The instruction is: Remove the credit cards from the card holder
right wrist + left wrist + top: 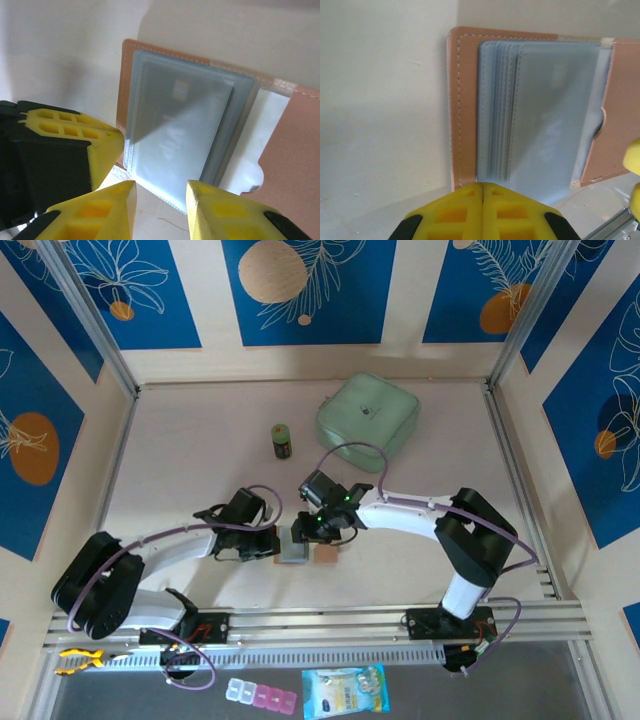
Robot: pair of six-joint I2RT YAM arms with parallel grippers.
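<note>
Your card holder (pixel 297 548) lies towards the table's (pixel 200 460) near edge. Well behind it, a can (pixel 283 441) stands left of the zip case (pixel 368 422).

This is looking like a robotics lab test cell, not a home or a shop. Two white robot arms, the left arm (pixel 170 545) and the right arm (pixel 420 515), are sitting bolted to a slotted aluminium rail (pixel 330 620) at the near edge of a pale worktop (pixel 200 440). Aluminium posts (pixel 90 315) are framing the enclosure, and wall panels (pixel 300 290) printed in blue and orange are boxing it in. Purple cables (pixel 350 450) are looping off the arms.
</note>
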